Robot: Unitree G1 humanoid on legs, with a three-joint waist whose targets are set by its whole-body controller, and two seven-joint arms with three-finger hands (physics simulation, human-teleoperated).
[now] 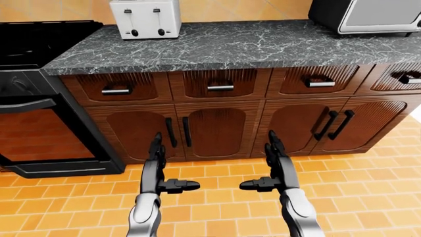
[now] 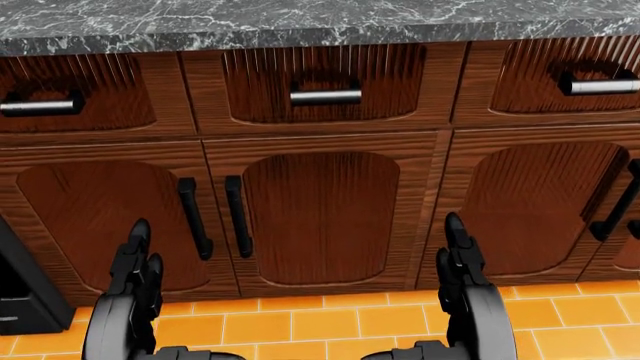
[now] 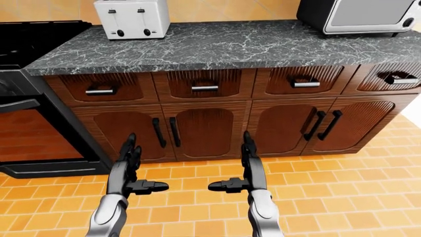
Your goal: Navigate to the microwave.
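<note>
Two hands ride low and empty ahead of you, carried for walking rather than reaching. Left hand (image 1: 156, 170) and right hand (image 1: 275, 168) both point fingers toward the cabinets, thumbs turned inward toward each other, spread wide with nothing between them. They hang over the floor (image 1: 217, 207), well apart from every door and handle, which suits a trip where you need to grasp nothing.

Your target, the microwave (image 1: 365, 16), sits at the top right corner of the left-eye view, on the countertop (image 1: 250, 44), partly cut off by the frame edge. You are squared up to the middle cabinet doors (image 2: 320, 214), so my read is that a turn and some steps to your right remain before you face it.

Materials: the countertop is dark grey stone, veined white, glossy, with a thick square edge. Cabinets are reddish-brown wood with fine vertical ribbing and arched recessed panels; drawers carry brushed metal bar pulls (image 2: 325, 96), doors carry black vertical bars. Floor is orange rectangular tile with pale grout. White toaster (image 1: 145, 18), boxy, two slots, two dark knobs, stands at the top left. Black oven (image 1: 39, 123) with a curved handle fills the left edge. The microwave has a pale front with a grey window.
</note>
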